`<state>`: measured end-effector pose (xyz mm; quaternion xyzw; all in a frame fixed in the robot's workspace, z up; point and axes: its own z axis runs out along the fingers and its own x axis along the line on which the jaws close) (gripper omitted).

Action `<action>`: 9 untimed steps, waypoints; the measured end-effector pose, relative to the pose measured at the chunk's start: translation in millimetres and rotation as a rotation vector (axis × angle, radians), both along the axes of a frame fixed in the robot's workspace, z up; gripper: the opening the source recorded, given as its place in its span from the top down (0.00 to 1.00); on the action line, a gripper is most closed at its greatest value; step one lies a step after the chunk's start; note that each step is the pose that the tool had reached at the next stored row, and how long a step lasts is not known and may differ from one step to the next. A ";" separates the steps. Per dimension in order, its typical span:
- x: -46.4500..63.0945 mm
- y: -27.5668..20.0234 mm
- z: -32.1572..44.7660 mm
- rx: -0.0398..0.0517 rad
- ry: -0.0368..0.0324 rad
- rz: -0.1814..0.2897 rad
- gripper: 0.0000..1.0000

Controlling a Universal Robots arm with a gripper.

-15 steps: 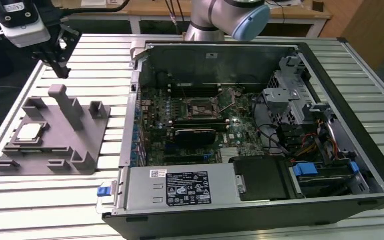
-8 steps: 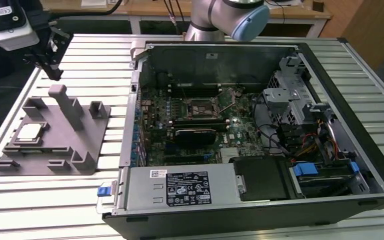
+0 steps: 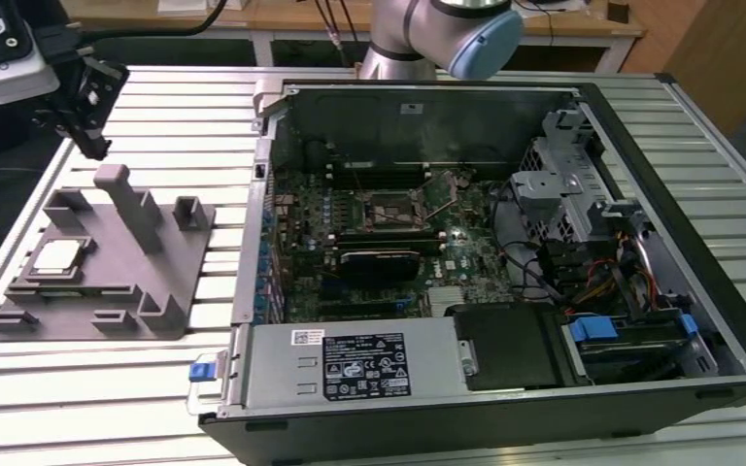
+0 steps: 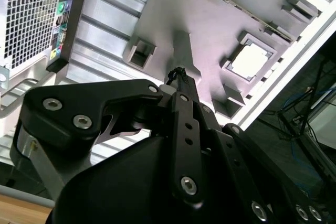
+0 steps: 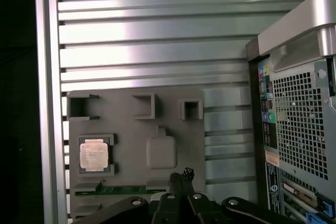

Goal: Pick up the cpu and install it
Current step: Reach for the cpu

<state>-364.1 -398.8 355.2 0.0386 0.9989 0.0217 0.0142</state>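
A: What is carried by the tabletop [image 3: 152, 107]?

B: The largest thing on it is an open computer case [image 3: 684, 126], laid on its side toward the exterior view's right. Inside, the motherboard [image 3: 477, 243] is exposed, with the black socket frame [image 3: 392, 209] near its middle. A power supply [image 3: 347, 364] is seen along the near wall, and a drive cage [image 3: 567, 184] at the exterior view's right.

A: And beside the case?

B: A grey fixture [image 3: 172, 291] is laid flat on the slats at the exterior view's left, just beside the case wall. Several low blocks and one tall post [image 3: 120, 194] are raised from it.

A: Where is the cpu found?

B: The cpu [image 3: 59, 256] is seated flat in a square recess of the fixture, silvery top up, on the side away from the case. It is well apart from the socket frame, and the case wall stands between the two.

A: How is the tool set?

B: The tool [image 3: 92, 146] is held in the air over the middle of the fixture. Its fingers are seen pressed together, with nothing between them. The cpu is not touched. In both wrist views the tips are lined up closer to the tall post than to the cpu.
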 end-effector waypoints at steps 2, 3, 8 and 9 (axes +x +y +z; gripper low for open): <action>-2.4 0.0 -1.3 0.0000 -0.0001 0.000 0.89; -3.5 0.0 -2.0 0.0000 -0.0001 0.000 0.89; -8.8 0.0 -5.6 0.0001 -0.0001 0.000 0.89; -9.7 0.0 -6.3 0.0001 -0.0001 0.000 0.89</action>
